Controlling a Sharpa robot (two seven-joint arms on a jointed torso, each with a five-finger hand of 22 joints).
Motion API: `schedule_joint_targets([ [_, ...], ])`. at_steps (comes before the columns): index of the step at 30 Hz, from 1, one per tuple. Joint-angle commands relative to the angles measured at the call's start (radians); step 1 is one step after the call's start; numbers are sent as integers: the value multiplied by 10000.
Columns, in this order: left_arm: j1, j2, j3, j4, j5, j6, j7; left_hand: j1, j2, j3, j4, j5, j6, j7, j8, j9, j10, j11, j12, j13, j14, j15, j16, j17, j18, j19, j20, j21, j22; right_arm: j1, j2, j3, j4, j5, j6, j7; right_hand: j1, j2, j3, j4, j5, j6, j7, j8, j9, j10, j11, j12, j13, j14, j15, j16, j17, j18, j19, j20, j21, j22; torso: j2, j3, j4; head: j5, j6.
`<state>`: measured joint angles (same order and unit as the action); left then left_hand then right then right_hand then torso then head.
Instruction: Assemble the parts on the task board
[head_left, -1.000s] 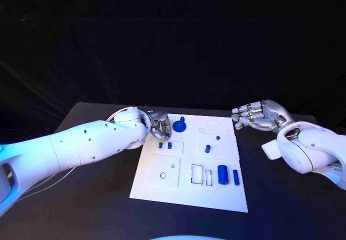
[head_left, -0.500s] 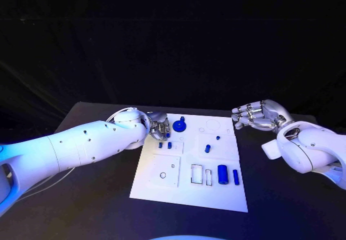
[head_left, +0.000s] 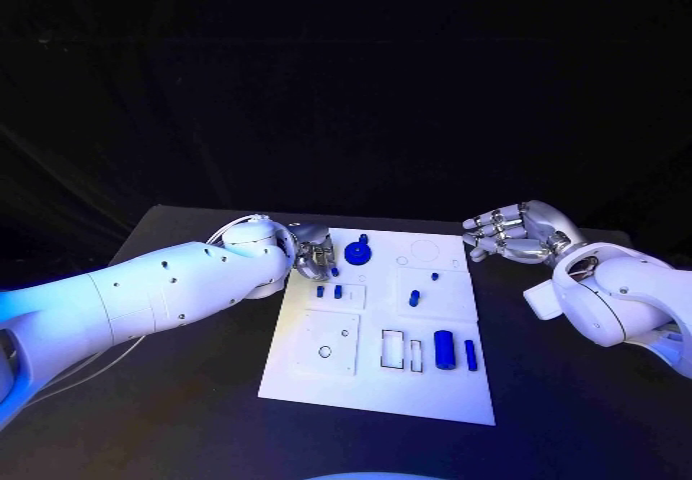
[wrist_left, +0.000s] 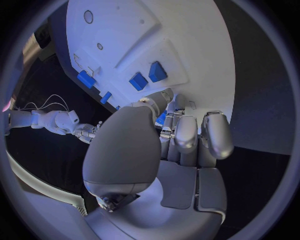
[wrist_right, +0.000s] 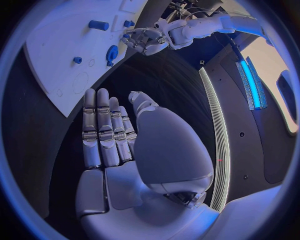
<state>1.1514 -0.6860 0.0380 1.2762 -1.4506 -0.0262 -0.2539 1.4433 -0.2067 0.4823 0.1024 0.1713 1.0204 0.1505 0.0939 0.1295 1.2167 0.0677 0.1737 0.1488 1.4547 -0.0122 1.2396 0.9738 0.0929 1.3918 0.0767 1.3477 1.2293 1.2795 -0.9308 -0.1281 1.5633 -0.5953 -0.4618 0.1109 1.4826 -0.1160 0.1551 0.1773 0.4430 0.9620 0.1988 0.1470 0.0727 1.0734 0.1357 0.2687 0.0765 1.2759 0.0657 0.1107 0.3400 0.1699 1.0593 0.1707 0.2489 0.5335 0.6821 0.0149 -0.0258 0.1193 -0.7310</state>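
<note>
The white task board (head_left: 378, 375) lies mid-table. My left hand (head_left: 316, 255) hangs over its far left corner with fingers curled in, and a small blue part (wrist_left: 161, 119) stands on the board beside its fingers. Just right of that hand a blue gear (head_left: 358, 252) stands on the board. Two small blue blocks (head_left: 330, 292) sit in a recess below the hand, also visible as blocks (wrist_left: 148, 76) in the left wrist view. My right hand (head_left: 516, 233) hovers off the board's far right corner, empty with fingers spread; the same hand (wrist_right: 109, 135) fills the right wrist view.
More blue parts rest on the board: a short peg (head_left: 414, 297), a tiny stud (head_left: 436, 275), a thick cylinder (head_left: 444, 349) and a slim bar (head_left: 470, 355) near the right side. Empty outlined slots (head_left: 395, 348) lie beside them. Black table (head_left: 577, 400) surrounds the board.
My left hand has edged slightly toward the board's left edge, leaving the small part on the board. The right hand has barely moved.
</note>
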Motion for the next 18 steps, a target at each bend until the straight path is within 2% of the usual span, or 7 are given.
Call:
schedule_joint_targets([
  [1, -17, -116, -13, 39, 66, -511, 57, 72, -41, -31, 9, 21, -124, -14, -91, -5, 24, 46, -20, 19, -1, 42, 50, 15, -134, -18, 58, -26, -8, -6, 78, 2, -98, -1856, 731, -554, 152, -2, 110, -247, -470, 186, -64, 67, 13, 74, -155, -77, -59, 643, -182, 325, 156, 149, 469, -198, 397, 227, -15, 2, -2, -57, 37],
  [5, 10, -342, 5, 169, 568, -1212, 342, 80, -6, 3, 34, 27, -45, -60, -65, -1, 24, 16, -44, 37, 4, 25, 65, 13, -115, -57, 55, -73, -76, -5, 186, 4, -204, -3687, 1117, -1016, 205, -53, 298, -527, -589, 528, -259, 106, 12, 487, -418, -89, -80, 2044, -567, 1179, 675, 144, 1452, -613, 1359, 831, -10, 5, -1, -147, 69],
  [8, 53, -626, 14, 328, 1857, -2101, 869, 142, 69, 152, 62, 40, 258, -24, 83, 44, -99, 62, -153, 40, -64, 47, -24, -164, 56, -507, 60, -624, -851, -5, 327, 6, -232, -5549, 1502, -1499, 145, -83, 593, -669, -503, 827, -392, 88, 1, 815, -586, -209, -84, 2356, -741, 2085, 1305, 122, 1826, -824, 2042, 1364, -19, 24, -4, -198, 82],
  [9, 66, -742, 16, 406, 2431, -2391, 1092, 170, 75, 247, 75, 40, 301, 37, 101, 40, -215, 131, -226, 23, -328, 94, -465, -858, 165, -840, 88, -1025, -1381, -5, 393, 6, -236, -6188, 1638, -1687, 85, -113, 737, -714, -484, 917, -420, 50, -9, 924, -625, -292, -84, 2313, -766, 2549, 1616, 107, 1850, -873, 2287, 1591, -15, 23, -9, -209, 90],
  [10, 79, -861, 18, 488, 3022, -2659, 1299, 193, 55, 334, 84, 37, 294, 95, 94, 26, -396, 193, -316, -14, -919, 147, -1486, -2397, 330, -1330, 124, -1620, -2153, -5, 461, 7, -242, -6799, 1752, -1879, 57, -170, 839, -765, -491, 1009, -479, 40, -5, 1010, -646, -341, -73, 2329, -794, 2789, 1799, 99, 1811, -888, 2446, 1756, -1, 17, -12, -241, 128],
  [12, 109, -1051, 20, 614, 3921, -2984, 1593, 261, 28, 478, 67, 40, 287, 173, 89, 8, -678, 289, -442, -82, -1715, 209, -2787, -4163, 597, -2161, 180, -2646, -3427, -5, 585, 7, -269, -7686, 1937, -2175, -130, -215, 1173, -801, -427, 1217, -503, -9, 13, 1217, -703, -496, -51, 2228, -823, 3438, 2296, 4, 1941, -941, 3455, 2652, 7, 12, -1, -313, 141],
  [18, 186, -1782, 23, 1106, 6250, -3486, 2331, 445, 20, 704, -67, 41, 297, 206, 96, -14, -680, 306, -393, -93, -1761, 216, -3025, -4379, 670, -2370, 193, -2998, -3799, -5, 1114, 6, -515, -9891, 2328, -2964, -479, -480, 1837, -895, -851, 1270, -539, -226, 25, 1152, -671, -931, -63, 2351, -821, 5539, 4032, -354, 2478, -896, 5986, 4809, -5, 9, 10, -501, 154],
])
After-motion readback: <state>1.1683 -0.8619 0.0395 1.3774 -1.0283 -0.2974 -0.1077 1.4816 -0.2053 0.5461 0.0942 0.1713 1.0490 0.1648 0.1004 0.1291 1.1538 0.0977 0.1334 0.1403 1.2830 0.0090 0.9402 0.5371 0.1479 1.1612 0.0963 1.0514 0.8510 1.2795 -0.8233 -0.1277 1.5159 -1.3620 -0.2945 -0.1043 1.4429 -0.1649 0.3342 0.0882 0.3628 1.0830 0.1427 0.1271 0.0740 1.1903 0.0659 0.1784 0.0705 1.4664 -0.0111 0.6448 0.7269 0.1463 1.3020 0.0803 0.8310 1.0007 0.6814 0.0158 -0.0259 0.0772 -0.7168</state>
